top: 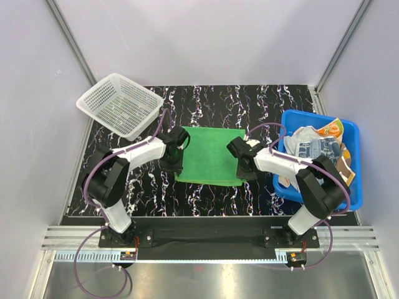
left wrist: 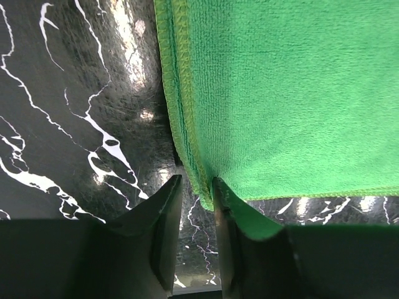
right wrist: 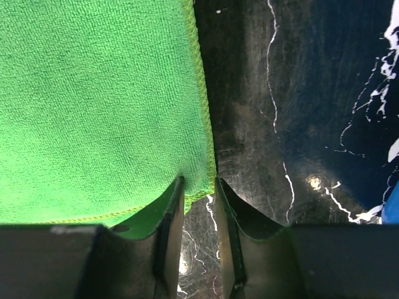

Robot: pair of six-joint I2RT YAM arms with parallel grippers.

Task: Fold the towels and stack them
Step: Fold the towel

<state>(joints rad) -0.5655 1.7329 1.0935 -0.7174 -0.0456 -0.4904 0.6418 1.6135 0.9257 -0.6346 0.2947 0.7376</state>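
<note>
Blue tub (top: 315,114), at the table's (top: 262,103) right side, holds a crumpled heap: navy towel (top: 312,148) w/ pale squares, orange printed towel (top: 330,129) at the far side, more cloth by the near wall. White mesh basket (top: 118,104) sits far left. Green towel (top: 209,156) lies flat mid-table, btwn the arms. Only the top view shows both containers; there the grippers are just dark shapes at the towel's L and R edges. Wrist cams give the detail: left gripper (left wrist: 194,184) and right gripper (right wrist: 199,184) each straddle a hemmed corner, jaws narrow, table visible thru the gap.
</note>
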